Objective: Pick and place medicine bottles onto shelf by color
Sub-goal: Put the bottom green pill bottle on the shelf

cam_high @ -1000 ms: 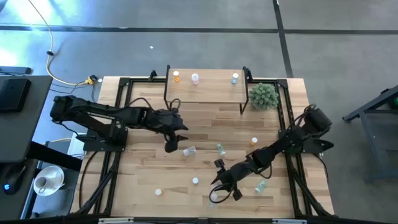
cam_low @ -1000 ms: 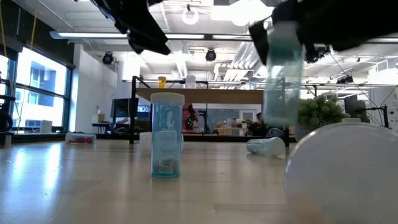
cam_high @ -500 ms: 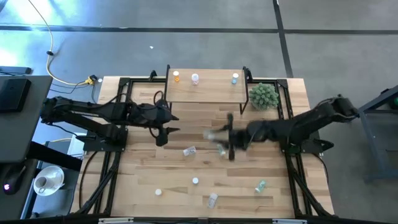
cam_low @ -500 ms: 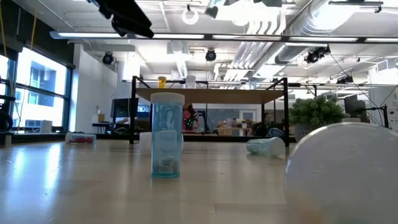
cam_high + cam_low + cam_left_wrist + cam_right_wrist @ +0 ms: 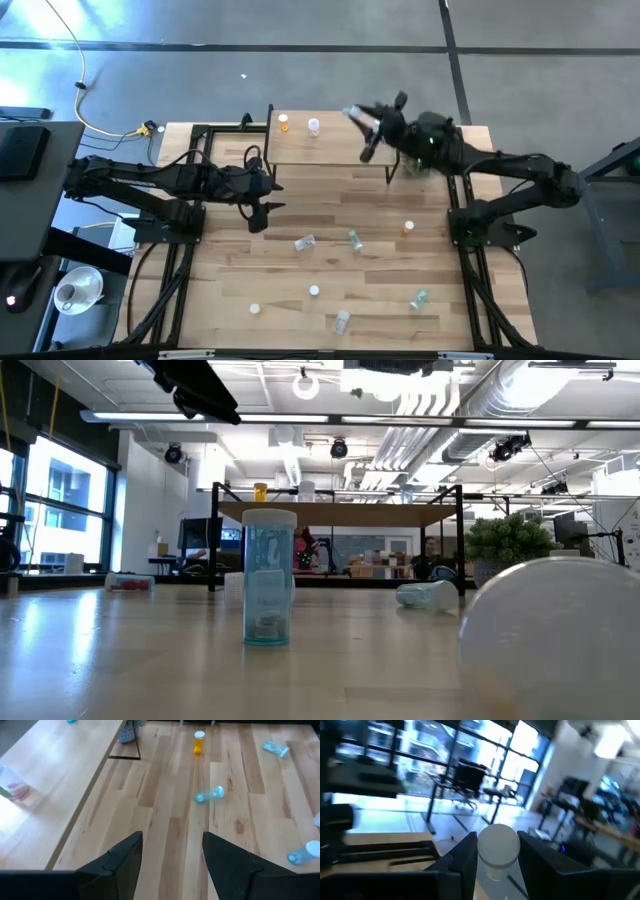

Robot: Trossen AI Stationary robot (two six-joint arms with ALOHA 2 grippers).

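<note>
Right wrist view: my right end effector point(image 5: 496, 852) pinches a white-capped translucent bottle point(image 5: 498, 850) above the light-wood shelf point(image 5: 330, 145); my left end effector point(image 5: 171, 852) gapes empty over the planked counter point(image 5: 240, 810).

Shelf point(image 5: 330, 140) middle bare — three bottles line its back edge.

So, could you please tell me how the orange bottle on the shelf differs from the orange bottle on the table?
The orange bottle on the shelf stands on the raised board near its left end, beside a pink bottle. The orange bottle on the table stands on the tabletop, right of the loose bottles. Both are upright with white caps.
</note>
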